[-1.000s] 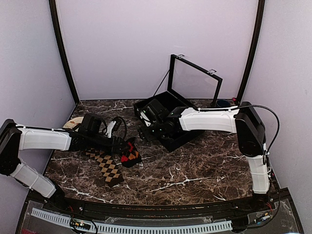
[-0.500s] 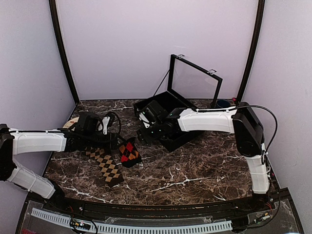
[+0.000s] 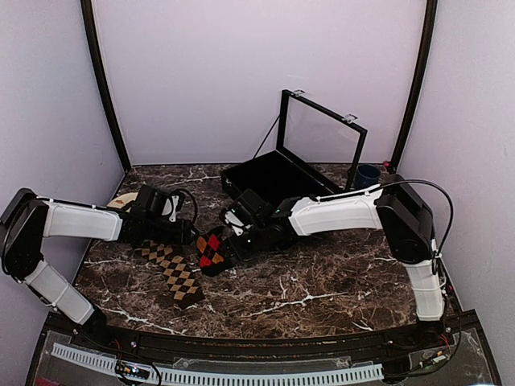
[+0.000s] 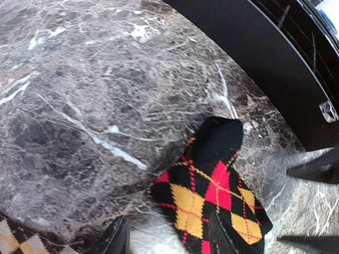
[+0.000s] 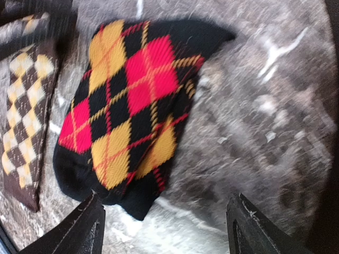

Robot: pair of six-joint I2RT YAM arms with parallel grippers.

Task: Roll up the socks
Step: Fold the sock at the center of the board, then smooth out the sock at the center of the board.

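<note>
A dark marble table (image 3: pixel 322 281) seen from above, with two white robot arms reaching toward its middle from either side. Two black argyle socks lie left of centre: the tan sock (image 3: pixel 173 269) is a flat strip stretched out diagonally, and the red-and-orange sock (image 3: pixel 211 251) is a shorter folded piece just to its right, with a sliver of table between them in the right wrist view. The left gripper (image 3: pixel 183 233) sits low at the left edge of the red-and-orange sock; its wrist camera shows the jaws spread apart and pinching nothing (one finger (image 4: pixel 220 235) overlaps the sock's near edge). The right gripper (image 3: pixel 229 248) hovers at the sock's right edge with its jaws spread very wide, the sock lying flat ahead of them and not held. Behind the arms stands a black case (image 3: pixel 269 173) with its lid raised, and a blue cup (image 3: pixel 368 174) is near the back right corner.
</note>
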